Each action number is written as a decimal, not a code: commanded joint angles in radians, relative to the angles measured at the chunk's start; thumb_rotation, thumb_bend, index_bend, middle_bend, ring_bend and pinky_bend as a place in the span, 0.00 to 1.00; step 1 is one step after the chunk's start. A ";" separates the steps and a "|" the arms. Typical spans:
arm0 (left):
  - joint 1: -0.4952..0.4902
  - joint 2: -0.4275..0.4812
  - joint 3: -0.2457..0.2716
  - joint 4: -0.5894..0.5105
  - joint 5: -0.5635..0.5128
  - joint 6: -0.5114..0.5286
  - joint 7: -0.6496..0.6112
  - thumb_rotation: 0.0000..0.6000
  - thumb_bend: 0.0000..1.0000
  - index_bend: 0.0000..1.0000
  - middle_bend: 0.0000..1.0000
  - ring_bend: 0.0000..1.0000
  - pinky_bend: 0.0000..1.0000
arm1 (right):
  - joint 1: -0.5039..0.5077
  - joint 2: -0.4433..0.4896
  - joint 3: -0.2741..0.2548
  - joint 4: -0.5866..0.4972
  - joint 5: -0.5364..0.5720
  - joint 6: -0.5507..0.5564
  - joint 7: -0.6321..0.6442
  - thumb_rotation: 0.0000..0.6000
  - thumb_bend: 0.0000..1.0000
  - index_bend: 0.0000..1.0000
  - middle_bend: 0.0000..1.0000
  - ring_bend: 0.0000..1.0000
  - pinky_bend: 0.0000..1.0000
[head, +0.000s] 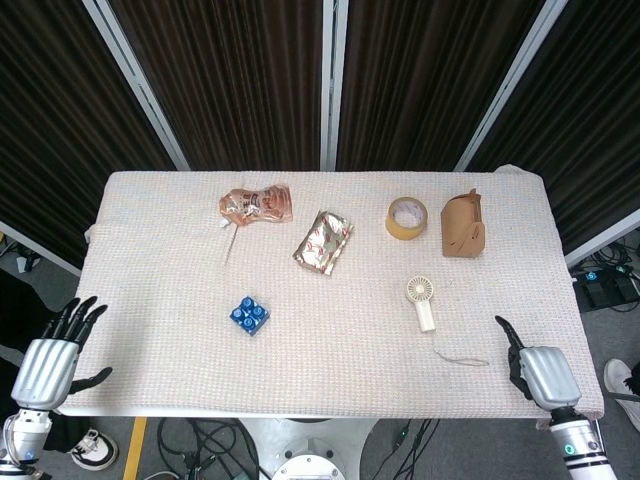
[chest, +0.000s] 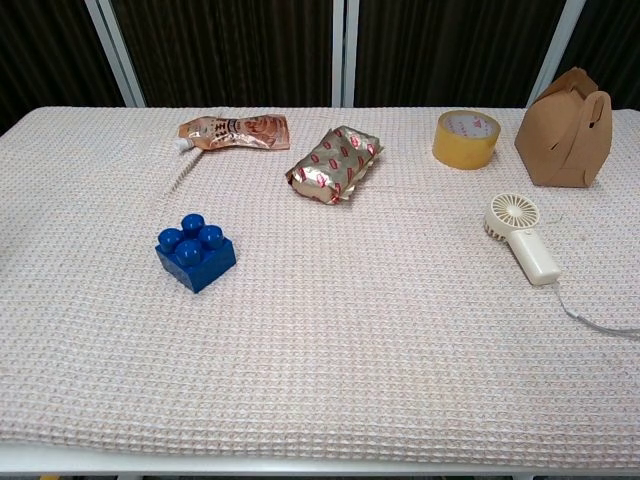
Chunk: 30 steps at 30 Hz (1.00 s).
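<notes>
My left hand (head: 45, 362) hangs off the table's front left corner, fingers spread and holding nothing. My right hand (head: 540, 372) is over the table's front right corner, empty, just right of the fan's thin cord (head: 460, 358); only one dark finger of it shows plainly. Neither hand appears in the chest view. On the cloth-covered table (head: 150, 300) lie a blue toy brick (head: 248, 316) (chest: 195, 251) and a white hand-held fan (head: 421, 301) (chest: 523, 238).
Along the back stand a roll of yellow tape (head: 406, 218) (chest: 466, 138), a brown paper box (head: 463, 225) (chest: 564, 128), a foil-wrapped packet (head: 323, 241) (chest: 335, 163) and an orange pouch (head: 256, 205) (chest: 233, 131). Dark curtains hang behind the table.
</notes>
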 joint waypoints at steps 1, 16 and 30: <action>0.001 0.000 0.000 0.002 -0.001 0.002 -0.002 1.00 0.00 0.11 0.04 0.00 0.17 | 0.053 0.006 0.013 -0.085 0.063 -0.106 -0.100 1.00 1.00 0.00 0.91 0.89 0.80; -0.002 0.003 -0.001 0.023 -0.019 -0.012 -0.034 1.00 0.00 0.11 0.04 0.00 0.17 | 0.159 -0.094 0.089 -0.151 0.288 -0.239 -0.377 1.00 1.00 0.00 0.91 0.89 0.80; -0.003 0.017 0.001 0.022 -0.005 0.002 -0.056 1.00 0.00 0.11 0.04 0.00 0.17 | 0.227 -0.175 0.095 -0.137 0.412 -0.272 -0.523 1.00 1.00 0.00 0.91 0.89 0.80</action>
